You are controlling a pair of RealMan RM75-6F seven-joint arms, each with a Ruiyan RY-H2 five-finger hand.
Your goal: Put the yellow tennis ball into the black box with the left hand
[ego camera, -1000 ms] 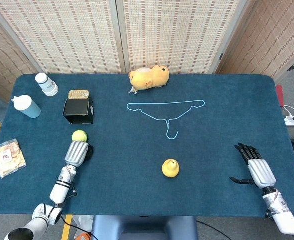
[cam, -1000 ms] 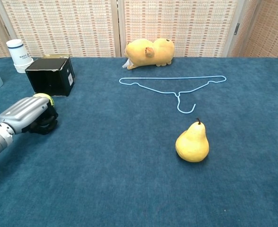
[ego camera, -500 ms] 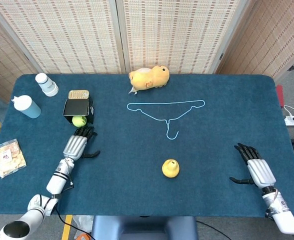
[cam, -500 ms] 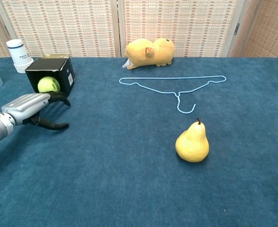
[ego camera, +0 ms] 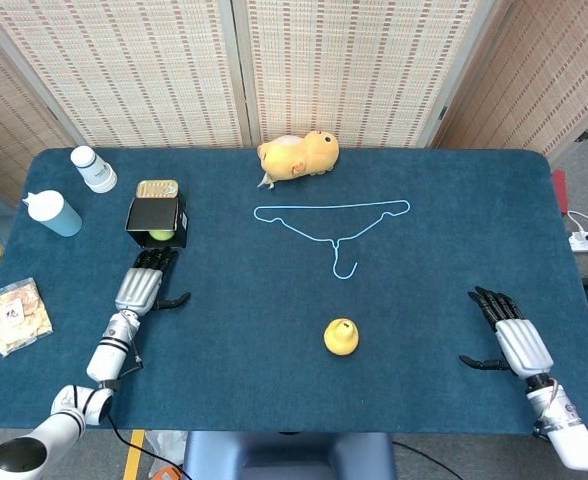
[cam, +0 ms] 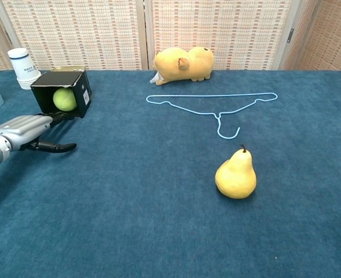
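Tennis ball: the yellow tennis ball (cam: pixel 65 99) sits inside the black box (cam: pixel 47 101), seen through the box's open front at the upper left of the chest view; in the head view only a sliver of it shows in the mouth of the box.
Left hand: the left hand (cam: pixel 26 131) lies low over the table just in front of the box opening, fingers apart and pointed toward it, holding nothing.
Right hand: the right hand (ego camera: pixel 507 335) rests at the lower right of the head view, fingers spread, empty, well apart from everything.
Risk, ball: the box lies on its side with its mouth facing the hand, so the ball could roll back out if the box is jolted.
Risk, hand: the fingertips are just beside the box rim; a careless pull-back could catch the rim and drag or tip the box.
Writing: a white label (cam: pixel 86 96) on the box's side is too small to read; no brand is legible anywhere.
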